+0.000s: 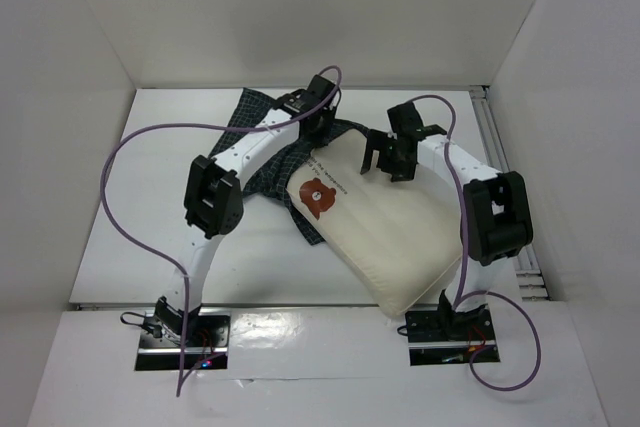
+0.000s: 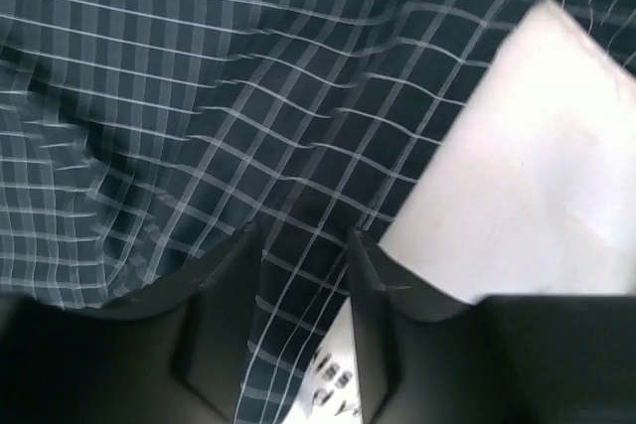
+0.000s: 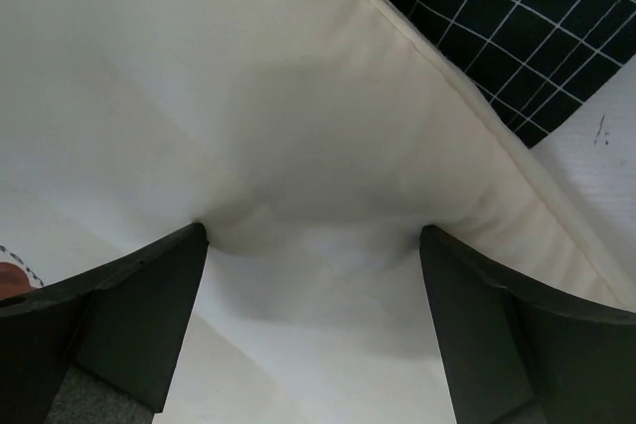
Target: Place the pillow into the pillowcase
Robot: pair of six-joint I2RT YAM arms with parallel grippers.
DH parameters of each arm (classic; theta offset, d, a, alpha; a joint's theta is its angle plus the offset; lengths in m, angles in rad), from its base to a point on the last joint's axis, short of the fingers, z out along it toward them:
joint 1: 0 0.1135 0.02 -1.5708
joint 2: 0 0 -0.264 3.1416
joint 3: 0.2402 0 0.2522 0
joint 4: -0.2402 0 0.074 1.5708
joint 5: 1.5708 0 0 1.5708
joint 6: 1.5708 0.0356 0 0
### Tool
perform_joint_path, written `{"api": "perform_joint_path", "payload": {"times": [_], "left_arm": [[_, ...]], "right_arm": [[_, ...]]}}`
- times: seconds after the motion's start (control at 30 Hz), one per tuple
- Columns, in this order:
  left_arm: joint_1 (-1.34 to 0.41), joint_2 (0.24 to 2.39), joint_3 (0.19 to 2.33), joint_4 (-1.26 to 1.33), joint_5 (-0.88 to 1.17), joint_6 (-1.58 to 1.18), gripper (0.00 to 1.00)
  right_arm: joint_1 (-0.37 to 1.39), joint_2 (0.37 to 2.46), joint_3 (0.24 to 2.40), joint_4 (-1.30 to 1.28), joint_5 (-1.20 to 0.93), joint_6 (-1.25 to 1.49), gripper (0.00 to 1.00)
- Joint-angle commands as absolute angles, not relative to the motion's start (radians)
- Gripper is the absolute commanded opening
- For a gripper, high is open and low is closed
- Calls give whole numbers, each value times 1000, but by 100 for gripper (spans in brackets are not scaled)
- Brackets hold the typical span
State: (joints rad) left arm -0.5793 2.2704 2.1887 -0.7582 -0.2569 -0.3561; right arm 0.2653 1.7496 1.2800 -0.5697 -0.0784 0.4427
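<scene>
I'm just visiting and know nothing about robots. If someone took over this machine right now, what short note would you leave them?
Left hand: fingers partly apart over the pillowcase; whether it grips the fabric is unclear.
Right hand: open, fingertips pressing on the pillow.
Pillow: almost all outside, bear-print end at the pillowcase.
Done: nothing inside yet. Left: open the pillowcase and slide the pillow in.

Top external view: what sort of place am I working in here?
Probably a lab test cell: plain white panels wall in a white table, the left arm and right arm are bolted at its near edge, working a pillow and pillowcase.
</scene>
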Motion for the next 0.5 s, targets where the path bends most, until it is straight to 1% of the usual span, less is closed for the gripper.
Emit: {"api": "perform_joint_path", "payload": {"times": [0.0, 0.03, 0.07, 0.1, 0.13, 0.17, 0.2, 0.23, 0.27, 0.3, 0.37, 0.47], "left_arm": [[-581, 2324, 2233, -749, -173, -311, 49], [-581, 2324, 2233, -749, -151, -311, 40], [-581, 2333, 2233, -749, -140, -311, 37], [-581, 2333, 2243, -749, -130, -311, 31], [-581, 2333, 2243, -758, -130, -311, 19], [-581, 2333, 2243, -758, -130, -311, 10], [-581, 2333, 2243, -758, -130, -322, 1], [-581, 2316, 2243, -758, -130, -334, 0], [-581, 2316, 2243, -758, -130, -334, 0], [-581, 2298, 2243, -758, -121, -347, 0], [-581, 2246, 2231, -735, -77, -356, 0], [-581, 2140, 2155, -664, 26, -356, 0]], "right_arm": [[259, 1772, 1266, -474, -133, 425, 93], [259, 1782, 1256, -474, -146, 425, 88], [259, 1782, 1256, -460, -155, 425, 78], [259, 1782, 1256, -447, -166, 416, 68], [259, 1796, 1256, -446, -182, 416, 57], [259, 1808, 1256, -446, -183, 405, 49], [259, 1809, 1256, -446, -192, 405, 21], [259, 1819, 1270, -446, -192, 396, 3], [259, 1819, 1270, -446, -192, 396, 2], [259, 1819, 1282, -446, -192, 387, 0], [259, 1801, 1282, -433, -192, 387, 0], [259, 1766, 1272, -423, -180, 368, 0]]}}
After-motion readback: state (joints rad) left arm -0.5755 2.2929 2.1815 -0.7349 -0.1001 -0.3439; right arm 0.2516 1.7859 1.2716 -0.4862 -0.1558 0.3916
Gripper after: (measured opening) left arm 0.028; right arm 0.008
